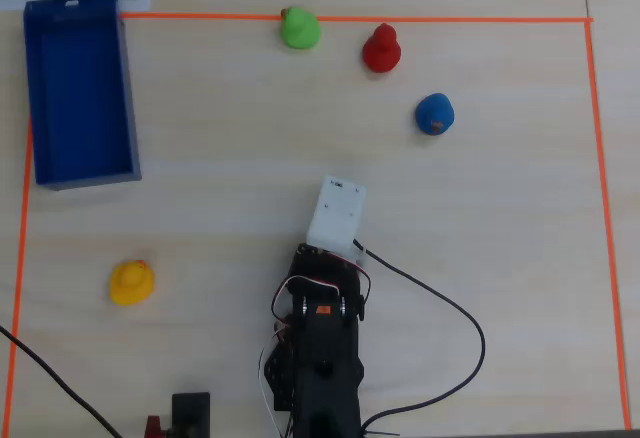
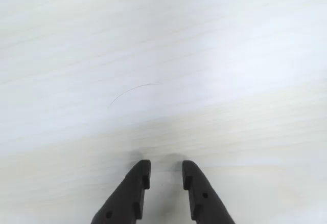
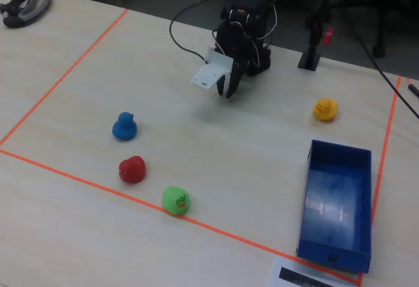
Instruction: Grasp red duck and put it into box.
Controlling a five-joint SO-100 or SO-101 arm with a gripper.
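Note:
The red duck (image 1: 381,50) stands at the far side of the table in the overhead view, between a green and a blue duck; it also shows in the fixed view (image 3: 131,169). The deep-blue box (image 1: 80,180) lies empty at the far left in the overhead view, and at the right in the fixed view (image 3: 302,215). My gripper (image 2: 166,170) hangs over bare table near the arm's base (image 3: 229,90), far from the duck. Its jaws stand a little apart with nothing between them. The wrist view shows only bare tabletop.
A green duck (image 1: 299,28) and a blue duck (image 1: 434,114) flank the red one. A yellow duck (image 1: 131,282) sits at the near left. Orange tape (image 1: 450,20) frames the work area. A cable (image 1: 450,308) trails beside the arm.

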